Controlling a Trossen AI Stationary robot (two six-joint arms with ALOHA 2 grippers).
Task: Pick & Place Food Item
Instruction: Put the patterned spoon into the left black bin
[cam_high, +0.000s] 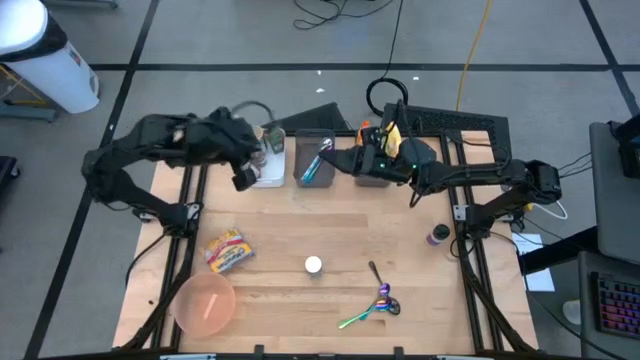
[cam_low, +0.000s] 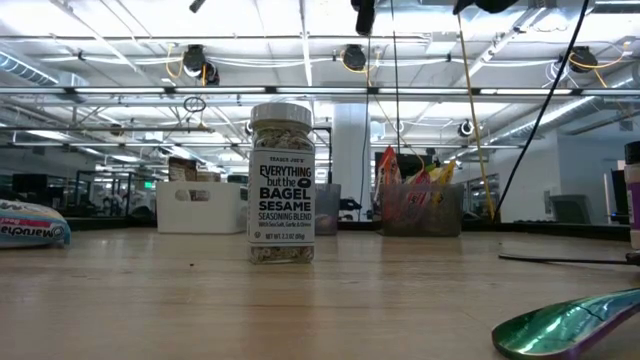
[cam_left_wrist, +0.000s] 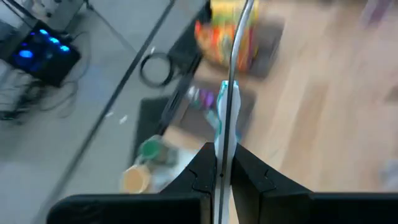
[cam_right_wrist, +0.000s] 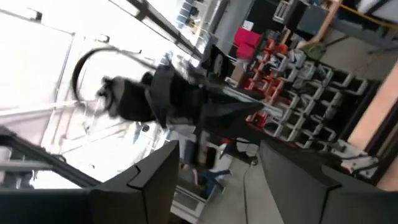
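My left gripper (cam_high: 246, 176) is over the near left corner of the white bin (cam_high: 270, 160) at the table's far edge. It is shut on a thin silvery utensil (cam_left_wrist: 235, 56), seen edge-on. My right gripper (cam_right_wrist: 217, 180) is open and empty. In the high view it (cam_high: 362, 160) hovers by the dark bin of snack packets (cam_high: 388, 148). A seasoning jar (cam_high: 314, 265) stands upright mid-table, also in the low view (cam_low: 281, 185). A yellow-red food packet (cam_high: 228, 250) lies flat at the near left. A pink bowl (cam_high: 205, 305) sits at the near left corner. My left gripper pinches the silvery utensil between its two fingers (cam_left_wrist: 199, 177), which lie along it. The part beside the fingertips (cam_left_wrist: 222, 140) is a thin edge. The rest sticks out forward past the fingertips, clear of the table. Which end is held is hidden by the fingers.
A grey bin (cam_high: 315, 160) with utensils stands between the white and dark bins. Iridescent utensils (cam_high: 375, 305) lie at the near right, one showing in the low view (cam_low: 570, 325). A small purple-capped bottle (cam_high: 440, 235) stands near the right edge. The table's middle is bare wood.
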